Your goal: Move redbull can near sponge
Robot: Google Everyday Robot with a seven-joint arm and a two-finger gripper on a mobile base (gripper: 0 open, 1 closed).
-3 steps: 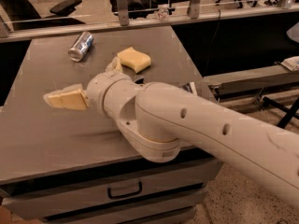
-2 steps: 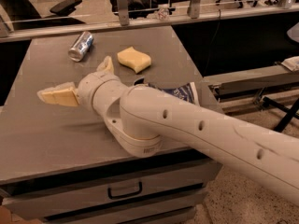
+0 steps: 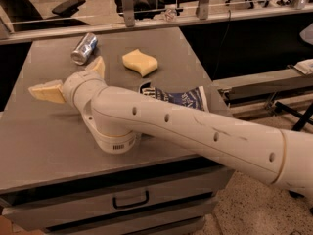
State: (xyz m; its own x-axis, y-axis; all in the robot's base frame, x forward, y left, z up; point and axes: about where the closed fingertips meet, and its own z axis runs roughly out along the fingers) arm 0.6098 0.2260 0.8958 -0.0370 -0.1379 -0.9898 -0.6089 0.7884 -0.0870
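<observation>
Nearest the camera is the front of a grey cabinet, with a drawer handle [image 3: 130, 199] under the edge of the worktop [image 3: 44, 146]. The robot's pale arm [image 3: 195, 131] comes in from the lower right and runs leftward low over the worktop, bending at a round joint that sits just above the surface. At its far left end is the end effector [image 3: 66, 75], over the left half of the worktop. Its two tan fingers [image 3: 46, 91] are spread wide apart, one pointing left and the other pointing away toward the back edge, and nothing is held between them. Behind the arm a dark blue chip bag [image 3: 181, 98] lies flat on the right part of the worktop, its near edge hidden by the arm. Farther back, about mid-width, the sponge [image 3: 140, 62] rests flat, a pale yellow block with wavy edges, well clear of the arm. To the sponge's left, across a stretch of bare worktop, the redbull can [image 3: 84, 48] lies on its side near the back left of the worktop, with its shiny end turned toward the near left. The can is close to the tip of the farther finger and is not gripped. Beyond the worktop a rail with upright posts [image 3: 128, 6] runs across, and behind it stands a black office chair [image 3: 68, 6].
</observation>
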